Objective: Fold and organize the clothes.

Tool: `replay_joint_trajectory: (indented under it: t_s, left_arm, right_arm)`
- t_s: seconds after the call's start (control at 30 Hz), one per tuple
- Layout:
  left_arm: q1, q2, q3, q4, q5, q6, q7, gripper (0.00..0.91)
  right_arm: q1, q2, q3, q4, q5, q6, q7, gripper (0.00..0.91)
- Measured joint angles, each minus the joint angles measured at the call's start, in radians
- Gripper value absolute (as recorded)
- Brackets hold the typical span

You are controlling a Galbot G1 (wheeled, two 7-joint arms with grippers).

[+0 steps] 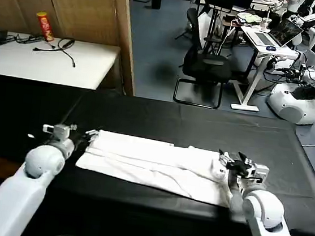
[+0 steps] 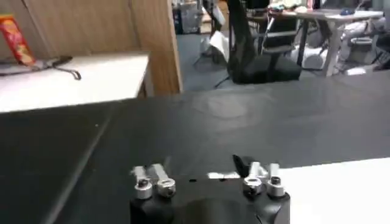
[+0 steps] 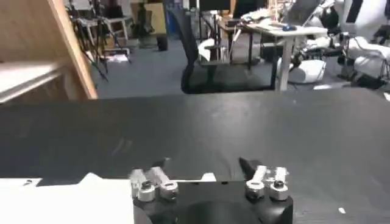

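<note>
The right arm hides part of the folded T-shirt.

T-shirt lies on the table, an end effector at each end.

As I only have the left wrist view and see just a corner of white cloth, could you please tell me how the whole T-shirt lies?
Observer: From the head view, the white T-shirt lies folded into one long band, running left to right across the black table.
Operator: Thank you. Where is the right tool?
Observer: The right tool sits at the band's right end, opposite the left tool at the left end.
Operator: Is the right tool open?
Observer: Yes. The right wrist view shows its fingers spread wide apart, with the shirt's edge just beside them.
</note>
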Motion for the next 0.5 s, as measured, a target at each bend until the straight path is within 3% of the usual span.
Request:
replay_joint_trajectory:
  t_s: [0.2,0.5]
  left_arm:
    - [0.136,-0.044,-0.070,-0.088,0.028,-0.053,0.034,0.878]
    - [0.206,-0.097,-0.094,-0.080,0.042,-0.080,0.048,0.878]
  right_arm:
    - [-0.055,-0.010,0.043,0.069,0.017,0.006,-0.002,0.878]
    - [-0.100,-0.001,0.067,0.118,0.019,0.013,-0.002,0.878]
